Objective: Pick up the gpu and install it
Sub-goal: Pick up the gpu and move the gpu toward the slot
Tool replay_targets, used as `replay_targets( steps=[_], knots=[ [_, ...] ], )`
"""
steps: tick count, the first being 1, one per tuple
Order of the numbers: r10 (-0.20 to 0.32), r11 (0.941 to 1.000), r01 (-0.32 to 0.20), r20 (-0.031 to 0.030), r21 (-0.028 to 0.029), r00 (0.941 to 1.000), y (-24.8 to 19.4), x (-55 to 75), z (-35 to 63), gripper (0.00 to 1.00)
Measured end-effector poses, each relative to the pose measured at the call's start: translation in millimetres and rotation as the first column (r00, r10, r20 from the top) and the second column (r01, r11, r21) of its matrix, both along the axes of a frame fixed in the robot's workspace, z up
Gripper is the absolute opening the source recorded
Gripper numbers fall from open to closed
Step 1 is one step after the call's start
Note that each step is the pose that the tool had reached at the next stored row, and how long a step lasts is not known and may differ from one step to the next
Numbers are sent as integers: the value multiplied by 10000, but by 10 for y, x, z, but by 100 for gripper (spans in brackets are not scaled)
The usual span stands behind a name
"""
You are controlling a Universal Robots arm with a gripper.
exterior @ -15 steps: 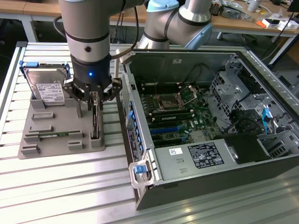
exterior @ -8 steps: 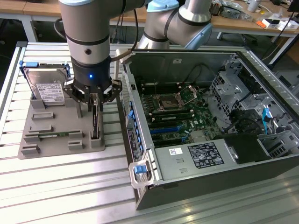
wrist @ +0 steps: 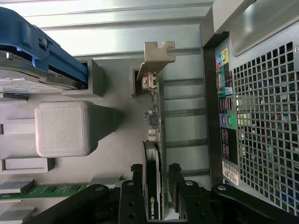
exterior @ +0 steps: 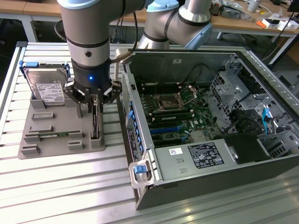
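Note:
The gpu [exterior: 95, 120] stands on its edge in a slot of the grey holder [exterior: 56, 119], at the holder's side nearest the computer case. My gripper [exterior: 95, 100] is lowered right over it. In the wrist view the gpu [wrist: 155, 116] runs away from me, a thin card with a silver bracket [wrist: 158, 53] at its far end. My gripper [wrist: 155, 173] straddles the card's near end, one black finger [wrist: 135, 176] on each side. Small gaps show between the fingers and the card, so the gripper is open and holds nothing.
A silver hard drive [exterior: 46, 84] with blue rails leans at the holder's far end. A green memory stick [exterior: 51, 135] lies in a nearer slot. The open computer case [exterior: 140, 140] stands just to the exterior view's right, its motherboard [exterior: 182, 112] exposed. The case's rear panel [wrist: 261, 116] is close beside the gripper.

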State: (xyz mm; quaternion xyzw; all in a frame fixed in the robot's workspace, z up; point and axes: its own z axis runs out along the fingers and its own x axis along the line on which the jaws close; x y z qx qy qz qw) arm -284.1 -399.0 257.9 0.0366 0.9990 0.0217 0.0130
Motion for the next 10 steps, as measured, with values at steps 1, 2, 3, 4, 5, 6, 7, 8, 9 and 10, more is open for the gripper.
replay_targets(
  steps=[1, 2, 3, 4, 5, 6, 7, 8, 9, 10],
  knots=[
    [0, 10000, 0, 0, 1, 10000, 0, 0, -7, 36],
    [0, 10000, 0, 0, 0, 10000, 0, 0, -11, 36],
    [0, 10000, 0, 0, 1, 10000, 0, 0, -19, 36],
    [0, 10000, 0, 0, 1, 10000, 0, 0, -24, 36],
    [0, 10000, 0, 0, 0, 10000, 0, 0, -28, 36],
    [0, 10000, 0, 0, 0, 10000, 0, 0, -30, 36],
    [0, 10000, 0, 0, 1, 10000, 0, 0, -36, 36],
    [0, 10000, 0, 0, 0, 10000, 0, 0, -42, 36],
    [0, 10000, 0, 0, 1, 10000, 0, 0, -48, 36],
    [0, 10000, 0, 0, 0, 10000, 0, 0, -53, 36]
  ],
)
